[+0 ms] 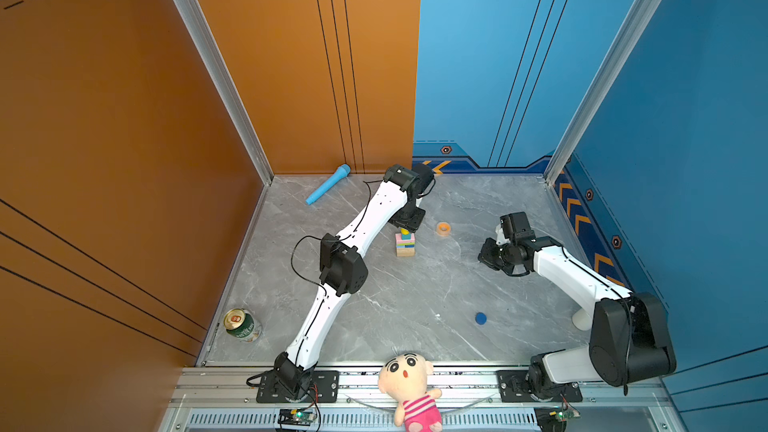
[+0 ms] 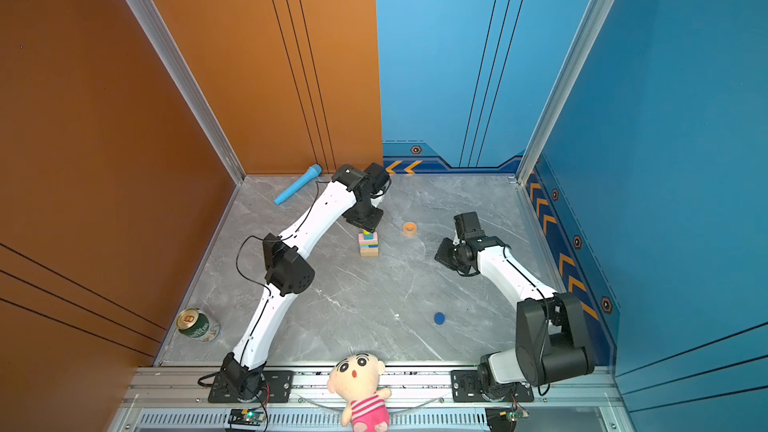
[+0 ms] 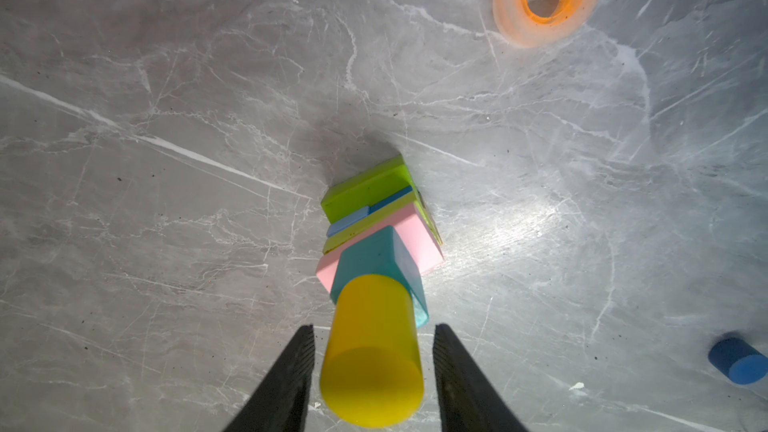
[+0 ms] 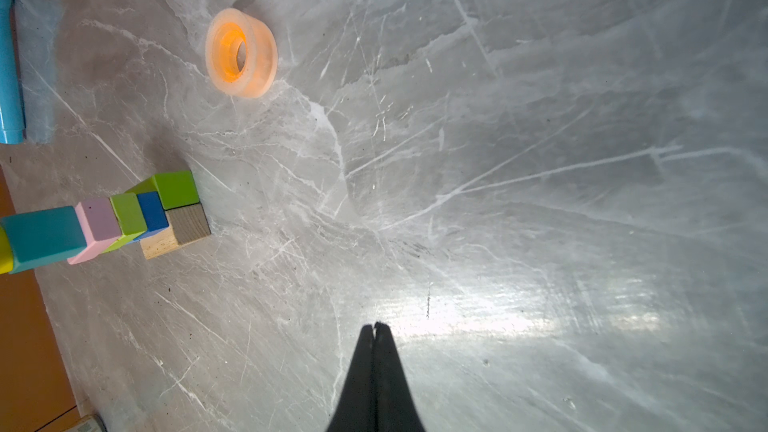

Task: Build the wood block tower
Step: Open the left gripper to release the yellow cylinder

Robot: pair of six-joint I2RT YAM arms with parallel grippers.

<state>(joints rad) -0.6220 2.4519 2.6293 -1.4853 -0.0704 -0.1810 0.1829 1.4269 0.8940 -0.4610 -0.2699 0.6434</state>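
The wood block tower point(image 1: 405, 245) point(image 2: 369, 245) stands mid-table. From the bottom up it has a tan brick point(image 4: 174, 234), lime green, blue and pink blocks point(image 3: 419, 238), a teal cube point(image 3: 374, 255) and a yellow cylinder point(image 3: 374, 351) on top. My left gripper point(image 3: 374, 332) hangs right over it and is open, one finger on each side of the yellow cylinder with a small gap on both sides. A dark blue cylinder point(image 1: 481, 318) point(image 3: 737, 361) lies alone nearer the front. My right gripper point(image 4: 376, 326) point(image 1: 488, 253) is shut and empty, low over bare table to the right of the tower.
An orange tape ring point(image 1: 444, 228) point(image 4: 241, 54) lies just right of the tower. A light-blue toy microphone point(image 1: 328, 189) lies at the back left, a green can point(image 1: 242, 324) at the front left, and a plush doll point(image 1: 409, 384) on the front rail.
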